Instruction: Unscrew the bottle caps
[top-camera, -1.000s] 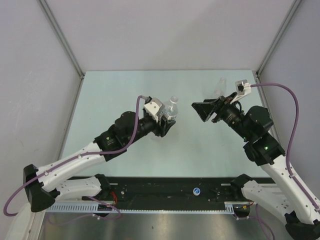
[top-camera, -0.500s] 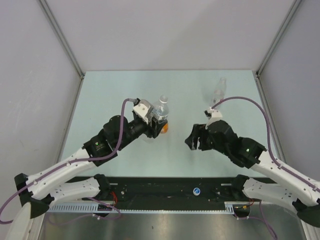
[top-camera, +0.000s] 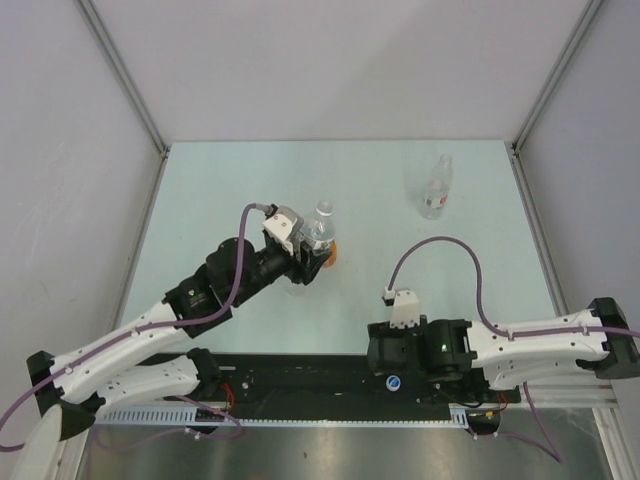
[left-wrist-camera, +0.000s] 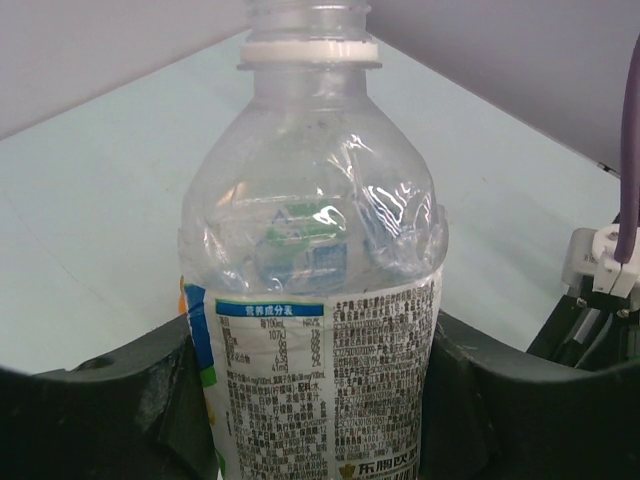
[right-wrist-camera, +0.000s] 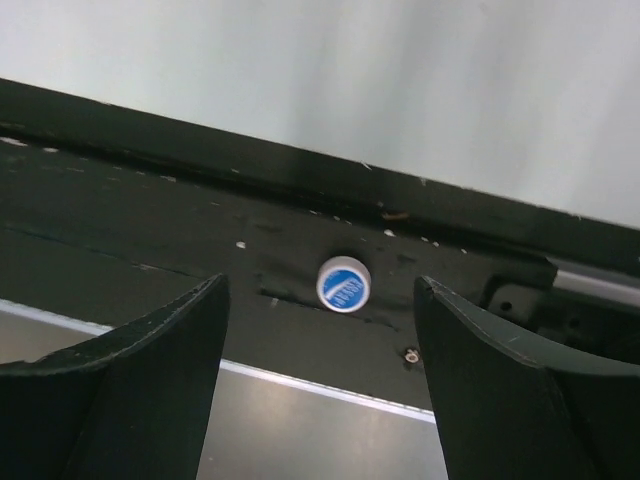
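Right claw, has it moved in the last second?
Yes. The right claw swung from near the slim bottle down to the black rail at the near edge, over the blue cap.

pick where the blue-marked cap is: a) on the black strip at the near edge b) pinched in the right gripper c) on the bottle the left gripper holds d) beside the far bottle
a: the cap lies loose on the black strip, under the open right gripper, touching neither finger.
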